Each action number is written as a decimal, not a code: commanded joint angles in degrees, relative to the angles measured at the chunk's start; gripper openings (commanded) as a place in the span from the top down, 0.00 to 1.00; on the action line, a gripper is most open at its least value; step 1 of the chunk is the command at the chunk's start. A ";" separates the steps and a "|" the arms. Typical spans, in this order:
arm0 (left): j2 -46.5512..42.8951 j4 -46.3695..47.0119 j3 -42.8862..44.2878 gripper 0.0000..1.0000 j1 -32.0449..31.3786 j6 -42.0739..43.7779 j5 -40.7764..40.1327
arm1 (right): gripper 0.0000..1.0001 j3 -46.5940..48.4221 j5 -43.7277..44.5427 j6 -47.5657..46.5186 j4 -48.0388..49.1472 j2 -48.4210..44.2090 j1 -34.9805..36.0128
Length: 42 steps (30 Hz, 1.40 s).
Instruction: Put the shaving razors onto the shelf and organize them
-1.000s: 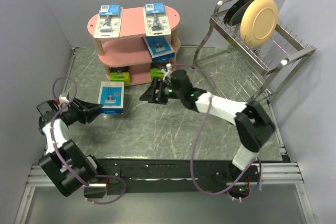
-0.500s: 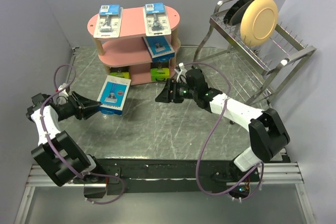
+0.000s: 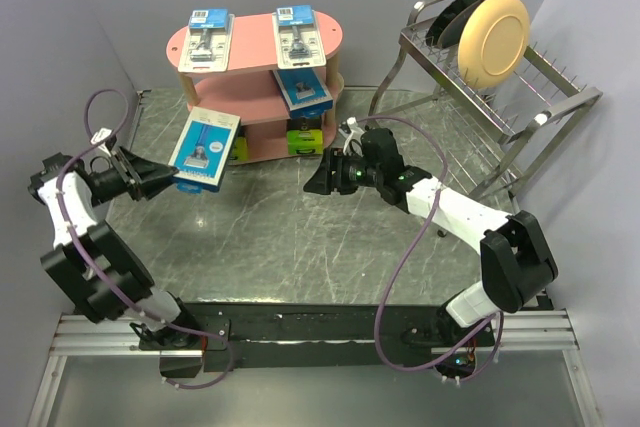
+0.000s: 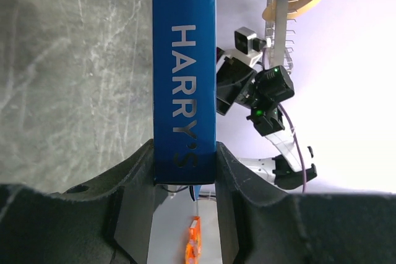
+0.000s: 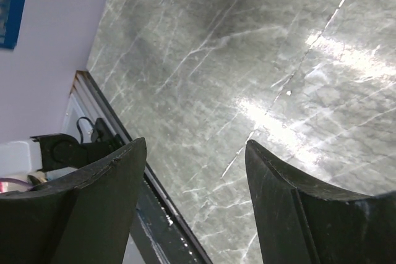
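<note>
The pink three-tier shelf (image 3: 255,42) stands at the back. Two clear blister packs (image 3: 210,39) (image 3: 298,35) lie on its top board. A blue-carded pack (image 3: 305,92) lies on the middle board. Two boxes with lime-green ends (image 3: 305,137) (image 3: 237,147) sit on the bottom tier. My left gripper (image 3: 163,179) is shut on the second blue-carded pack (image 3: 205,150) and holds it in the air in front of the shelf's left end; the left wrist view shows its "HARRY'S" edge (image 4: 184,72) between the jaws (image 4: 184,171). My right gripper (image 3: 318,177) is open and empty above the table (image 5: 195,153).
A silver wire dish rack (image 3: 520,97) with a cream plate (image 3: 493,39) and a dark plate stands at the back right. Grey walls close in on the left and back. The table is grey marble (image 3: 300,237).
My left gripper has lifted the blue-carded pack higher and carried it slightly left, near the shelf's left end. My right gripper has drawn back right from the shelf.
</note>
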 commanded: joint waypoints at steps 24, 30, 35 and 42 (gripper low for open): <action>-3.42 -7.84 3.65 0.95 -6.82 14.92 4.51 | 0.26 6.60 4.08 -13.53 -7.94 0.79 1.71; -11.70 15.18 -7.17 0.93 -1.90 -16.30 -8.97 | 0.26 8.44 4.95 -14.58 -8.47 1.06 3.21; -13.10 42.06 -15.35 0.91 -2.07 -39.42 -11.33 | 0.25 9.59 5.22 -15.73 -8.82 0.80 4.00; -12.41 72.53 -19.59 0.91 -5.84 -66.00 -14.76 | 0.25 7.66 5.83 -16.26 -9.17 -0.70 4.01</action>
